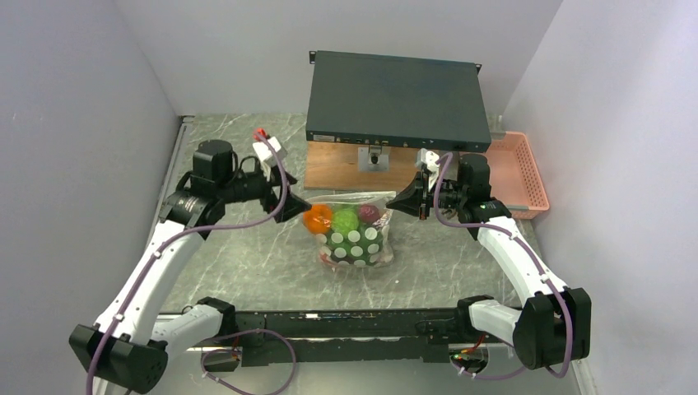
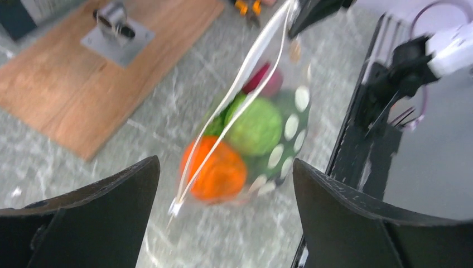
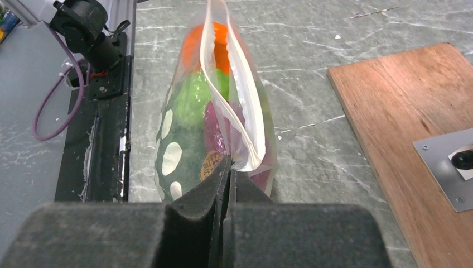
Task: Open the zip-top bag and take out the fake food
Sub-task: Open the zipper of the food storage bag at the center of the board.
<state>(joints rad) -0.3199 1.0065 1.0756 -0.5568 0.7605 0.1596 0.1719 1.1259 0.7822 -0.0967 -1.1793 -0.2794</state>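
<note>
The zip-top bag (image 1: 355,240), clear with white dots, stands on the table centre with the fake food inside: an orange ball (image 1: 317,218), a round green piece (image 1: 345,219) and a red-purple piece (image 1: 369,214). My right gripper (image 1: 405,202) is shut on the bag's top right corner (image 3: 237,159); in the right wrist view (image 3: 230,165) the zip strips (image 3: 245,106) gape apart. My left gripper (image 1: 295,206) is open at the bag's left end. In the left wrist view (image 2: 224,163) the bag's zip corner (image 2: 176,205) lies between the spread fingers (image 2: 111,195), untouched.
A dark equipment box (image 1: 395,99) sits over a wooden board (image 1: 333,164) just behind the bag. A pink basket (image 1: 517,173) stands at the back right. Orange-handled pliers (image 2: 248,5) lie near the board. Grey walls close in left and right.
</note>
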